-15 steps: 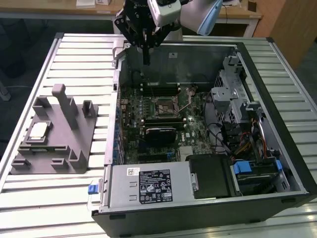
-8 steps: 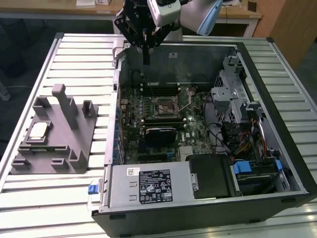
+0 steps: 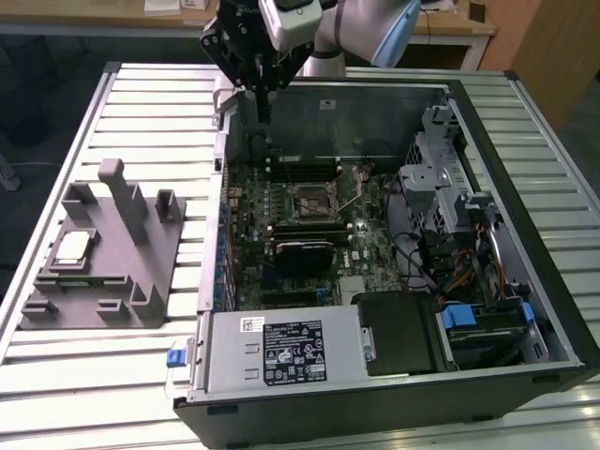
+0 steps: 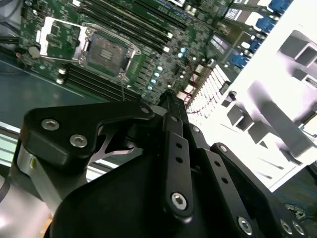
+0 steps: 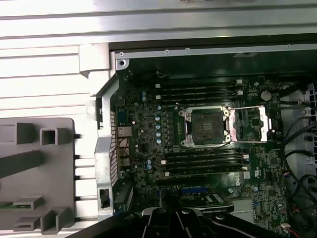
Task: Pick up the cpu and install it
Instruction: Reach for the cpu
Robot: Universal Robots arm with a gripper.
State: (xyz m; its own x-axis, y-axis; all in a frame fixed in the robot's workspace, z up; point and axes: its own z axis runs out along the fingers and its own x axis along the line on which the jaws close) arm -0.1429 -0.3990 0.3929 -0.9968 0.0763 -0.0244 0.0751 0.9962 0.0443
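Exterior view first: the arm's upper part is cut off by the frame edge, and the black gripper (image 3: pixel 265 112) is seen hanging near a corner of the open computer case (image 3: pixel 394 408), its slim fingers pressed together with nothing between them. The cpu (image 3: pixel 73 247), a small flat square with a pale metal top, is seen lying in a recess of the matte grey fixture (image 3: pixel 131 291) on the ribbed metal table (image 3: pixel 141 103), at the exterior view's left and well apart from the gripper. Detail of the socket (image 3: pixel 312 200) on the green motherboard is hard to make out. In the second wrist view much is hidden behind the gripper's black bolted links, whose fingers are met at the tip; the socket is shown uncovered, its metal load plate (image 4: pixel 59 34) folded back, and the fixture is washed out by glare. In the first wrist view the socket is seen square-framed and open, and the fixture is cut off at the edge.
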